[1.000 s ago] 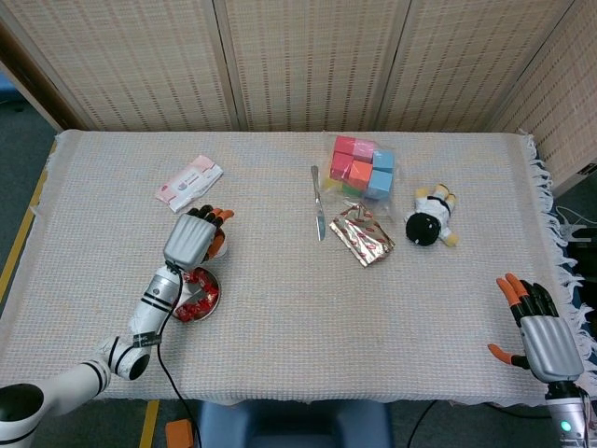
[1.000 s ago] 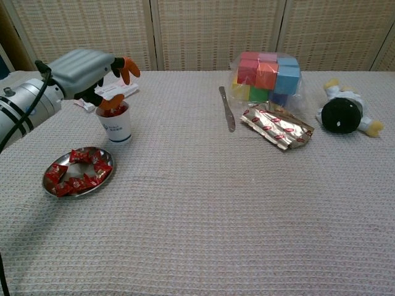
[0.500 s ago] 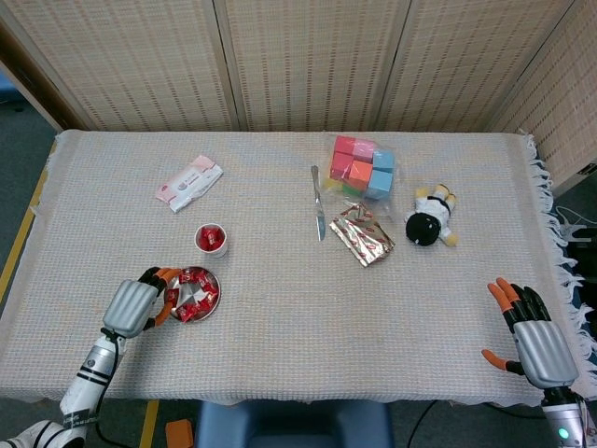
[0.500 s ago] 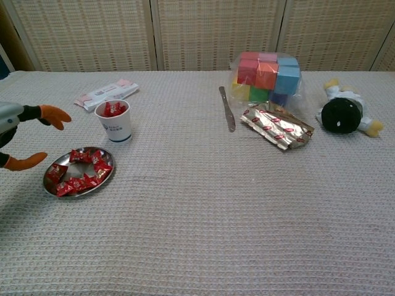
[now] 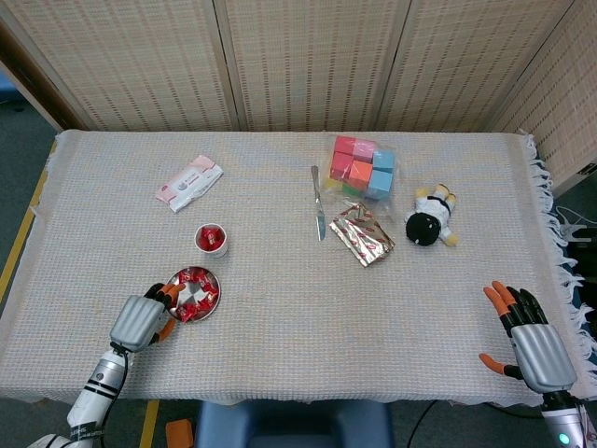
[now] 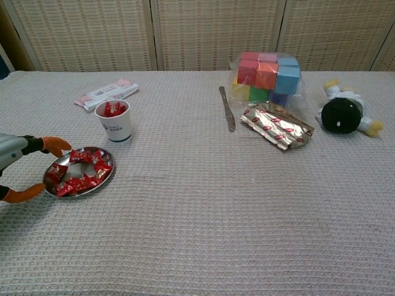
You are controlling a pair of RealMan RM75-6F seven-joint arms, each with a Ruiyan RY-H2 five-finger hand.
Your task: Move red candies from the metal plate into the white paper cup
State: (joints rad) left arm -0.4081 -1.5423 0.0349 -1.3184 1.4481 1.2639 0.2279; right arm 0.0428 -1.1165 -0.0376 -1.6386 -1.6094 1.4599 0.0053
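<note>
The metal plate (image 5: 212, 299) (image 6: 105, 182) holds several red candies (image 5: 193, 295) (image 6: 79, 174) near the table's front left. Just beyond it stands the white paper cup (image 5: 212, 240) (image 6: 115, 122) with red candies inside. My left hand (image 5: 143, 320) (image 6: 17, 161) hovers at the plate's left edge, its fingers spread and nothing in them. My right hand (image 5: 530, 343) rests open at the front right corner, far from the plate; the chest view does not show it.
A pink-and-white packet (image 5: 188, 183) lies behind the cup. A knife (image 5: 318, 203), a foil wrapper (image 5: 362, 233), a bag of coloured blocks (image 5: 362, 167) and a small plush toy (image 5: 429, 218) occupy the middle and right.
My left hand left the cup, swung down to the left of the plate, then edged closer to its rim. The cup now shows candies on top. My right hand drifted slightly left.
</note>
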